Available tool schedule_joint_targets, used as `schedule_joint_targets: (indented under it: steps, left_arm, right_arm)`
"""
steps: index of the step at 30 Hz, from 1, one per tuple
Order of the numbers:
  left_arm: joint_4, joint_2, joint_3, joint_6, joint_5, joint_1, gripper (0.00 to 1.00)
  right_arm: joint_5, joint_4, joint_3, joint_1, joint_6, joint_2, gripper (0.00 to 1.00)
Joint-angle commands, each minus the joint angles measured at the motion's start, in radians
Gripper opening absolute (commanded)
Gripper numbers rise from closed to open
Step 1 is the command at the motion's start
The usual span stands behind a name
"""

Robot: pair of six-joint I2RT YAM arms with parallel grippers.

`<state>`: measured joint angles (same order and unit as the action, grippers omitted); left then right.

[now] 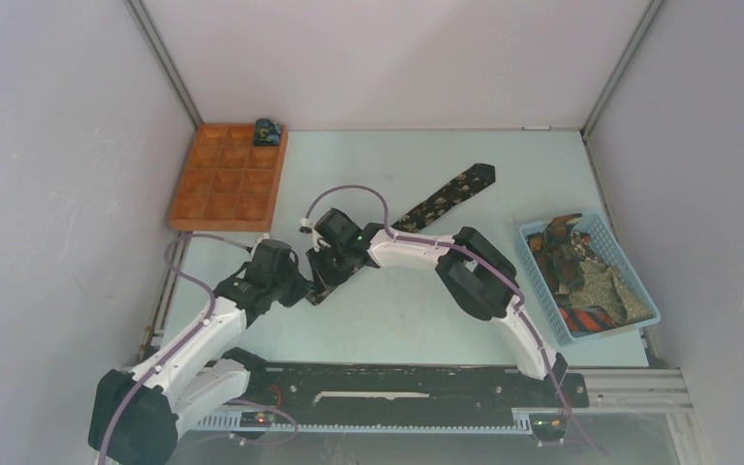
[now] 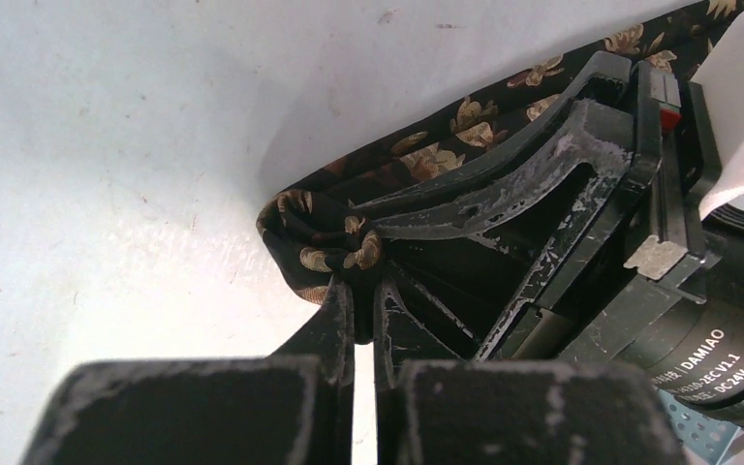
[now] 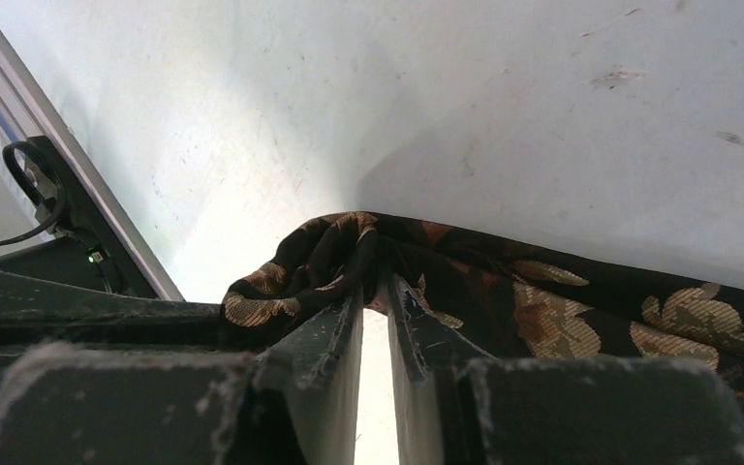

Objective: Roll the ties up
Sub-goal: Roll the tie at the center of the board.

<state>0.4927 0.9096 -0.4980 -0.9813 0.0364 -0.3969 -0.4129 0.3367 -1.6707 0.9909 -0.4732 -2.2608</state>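
Note:
A black tie with a tan leaf pattern [image 1: 441, 199] lies diagonally on the table, its wide end at the back right. Its near end is bunched where both grippers meet. My left gripper [image 1: 302, 283] is shut on that bunched end [image 2: 310, 237], the fabric pinched at its fingertips [image 2: 363, 281]. My right gripper [image 1: 334, 260] comes from the other side and is shut on a fold of the same tie [image 3: 542, 310], just behind the end [image 3: 378, 281]. A rolled tie [image 1: 268, 131] sits in the back right compartment of the orange tray.
The orange compartment tray [image 1: 223, 225] stands at the back left. A blue mesh basket [image 1: 545, 291] at the right holds several loose ties. In the left wrist view the right gripper's finger [image 2: 542, 184] crosses close over the tie.

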Motion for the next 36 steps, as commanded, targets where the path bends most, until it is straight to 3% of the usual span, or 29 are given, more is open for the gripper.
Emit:
schedule_joint_targets:
  steps: [1, 17, 36]
  left_arm:
    - [-0.062, 0.027, -0.04, 0.032, -0.029, -0.004, 0.0]
    - [-0.116, 0.13, -0.05, 0.045, -0.029, -0.007, 0.0]
    - [-0.197, 0.241, -0.069, 0.032, -0.029, -0.027, 0.0]
  right_arm:
    - [0.019, 0.003, -0.004, -0.007, 0.013, 0.014, 0.18]
    - [0.07, 0.03, 0.055, -0.039, 0.028, 0.126, 0.18]
    - [0.128, -0.021, 0.276, -0.086, 0.016, 0.293, 0.17]
